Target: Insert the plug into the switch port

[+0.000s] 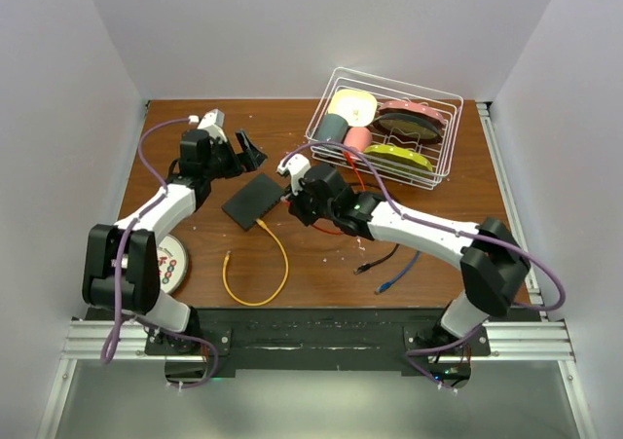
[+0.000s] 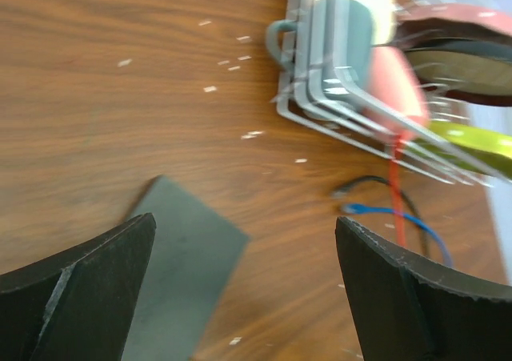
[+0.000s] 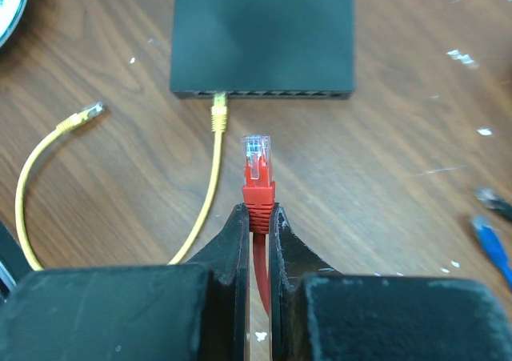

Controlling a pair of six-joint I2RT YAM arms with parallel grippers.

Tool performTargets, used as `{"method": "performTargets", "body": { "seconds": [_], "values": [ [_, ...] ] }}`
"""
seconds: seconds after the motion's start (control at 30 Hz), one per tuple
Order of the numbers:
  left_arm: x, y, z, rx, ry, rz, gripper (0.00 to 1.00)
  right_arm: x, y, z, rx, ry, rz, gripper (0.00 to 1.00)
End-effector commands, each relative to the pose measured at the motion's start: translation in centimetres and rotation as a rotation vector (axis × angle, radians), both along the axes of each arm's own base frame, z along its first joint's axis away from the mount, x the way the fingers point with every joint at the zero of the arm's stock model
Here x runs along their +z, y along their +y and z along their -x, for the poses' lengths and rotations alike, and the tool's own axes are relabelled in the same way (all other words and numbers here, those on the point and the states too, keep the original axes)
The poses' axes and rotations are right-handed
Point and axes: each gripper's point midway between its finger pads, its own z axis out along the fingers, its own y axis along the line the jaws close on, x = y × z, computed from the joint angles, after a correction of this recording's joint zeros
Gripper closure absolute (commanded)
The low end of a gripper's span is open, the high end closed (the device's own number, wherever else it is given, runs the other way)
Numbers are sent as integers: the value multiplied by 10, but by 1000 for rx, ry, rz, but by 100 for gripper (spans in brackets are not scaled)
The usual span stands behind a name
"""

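Red clear-tipped plug (image 3: 257,157) is pinched between the fingers of the right gripper (image 3: 258,217), seen in the right wrist view. Its clear tip is pointed straight at the socket row (image 3: 264,94) of the flat black switch box (image 3: 262,37), just short of it. A thin yellow cable (image 3: 214,121) is seated in one socket. The left gripper (image 2: 244,241) is spread wide over the brown wooden table (image 2: 120,97). A white wire basket (image 1: 384,128) is set farther back, by pale walls (image 1: 292,30).
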Motion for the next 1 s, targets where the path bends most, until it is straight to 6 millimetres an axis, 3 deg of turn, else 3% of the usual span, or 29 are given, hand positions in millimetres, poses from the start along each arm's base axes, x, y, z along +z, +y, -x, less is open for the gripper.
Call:
{"method": "performTargets", "body": {
  "seconds": [0.0, 0.17, 0.53, 0.67, 0.97],
  "values": [
    [-33, 38, -10, 118, 51, -139, 0, 6, 27, -3, 61, 24, -64, 100],
    [-70, 61, -8, 151, 99, -187, 0, -27, 40, -5, 90, 93, -28, 100],
    [-108, 59, 4, 105, 140, -172, 6, -80, 47, -15, 88, 195, 20, 100],
    [-124, 55, 8, 85, 179, -166, 10, -88, 50, -15, 81, 215, 10, 100],
    [-125, 45, 7, 29, 157, -136, 21, -97, 58, -25, 63, 226, 23, 100]
  ]
}}
